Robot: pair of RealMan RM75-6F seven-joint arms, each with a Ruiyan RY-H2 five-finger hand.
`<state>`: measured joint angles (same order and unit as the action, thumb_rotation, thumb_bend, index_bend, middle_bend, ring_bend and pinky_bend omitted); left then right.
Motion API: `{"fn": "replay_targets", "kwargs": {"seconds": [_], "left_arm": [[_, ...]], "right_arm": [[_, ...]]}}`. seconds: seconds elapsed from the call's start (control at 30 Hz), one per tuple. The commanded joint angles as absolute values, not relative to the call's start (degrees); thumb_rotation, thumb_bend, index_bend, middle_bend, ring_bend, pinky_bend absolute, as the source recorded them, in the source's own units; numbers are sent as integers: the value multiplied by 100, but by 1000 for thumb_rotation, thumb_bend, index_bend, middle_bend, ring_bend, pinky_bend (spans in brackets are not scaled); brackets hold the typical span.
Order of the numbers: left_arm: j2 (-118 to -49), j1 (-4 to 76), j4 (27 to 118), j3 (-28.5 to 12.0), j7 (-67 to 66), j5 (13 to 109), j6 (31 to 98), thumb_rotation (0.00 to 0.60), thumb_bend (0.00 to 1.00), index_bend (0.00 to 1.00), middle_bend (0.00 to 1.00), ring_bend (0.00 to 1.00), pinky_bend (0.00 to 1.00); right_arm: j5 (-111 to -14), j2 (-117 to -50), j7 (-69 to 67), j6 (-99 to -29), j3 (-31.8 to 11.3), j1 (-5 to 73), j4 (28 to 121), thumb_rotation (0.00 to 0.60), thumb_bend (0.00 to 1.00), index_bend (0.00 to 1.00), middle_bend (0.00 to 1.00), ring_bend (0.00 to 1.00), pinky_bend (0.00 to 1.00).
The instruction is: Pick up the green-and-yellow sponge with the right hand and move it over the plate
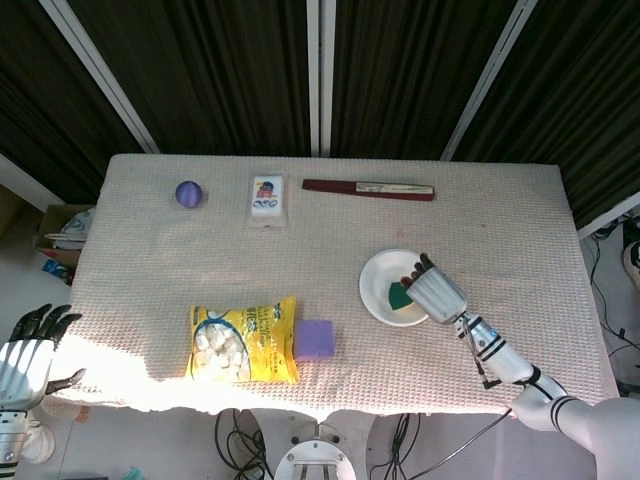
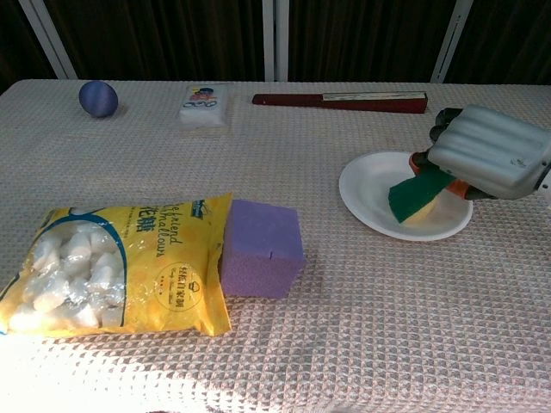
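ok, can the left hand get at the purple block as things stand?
Probably yes: the left hand is open and holds nothing, off the table's near-left corner. But the yellow snack bag lies between it and the purple block, so it must reach over.

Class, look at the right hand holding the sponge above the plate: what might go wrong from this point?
1. The right hand holds the sponge only at one end, so it might slip and land askew.
2. The sponge hangs low over the plate; lowering or dragging it could nudge the light plate.
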<state>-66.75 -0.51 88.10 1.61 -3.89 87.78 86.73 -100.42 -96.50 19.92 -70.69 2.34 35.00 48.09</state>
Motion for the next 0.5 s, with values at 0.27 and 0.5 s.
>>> {"fn": "replay_targets", "kwargs": {"seconds": [0.27,0.5], "left_arm": [[-6662,-26,8847,143,-416,8812,8685,600,16,234,146,83,131],[-6659,-30,8853,145,-439,8825,8703,600,16,234,146,83,131]], "right_arm": [[-10024,-10206,1722,-7471,65,3553,4307,600,578,1000,724,483,300],[-9967,-10122,1407,-7769,38,3447,4228,600,578,1000,724,486,295]]}}
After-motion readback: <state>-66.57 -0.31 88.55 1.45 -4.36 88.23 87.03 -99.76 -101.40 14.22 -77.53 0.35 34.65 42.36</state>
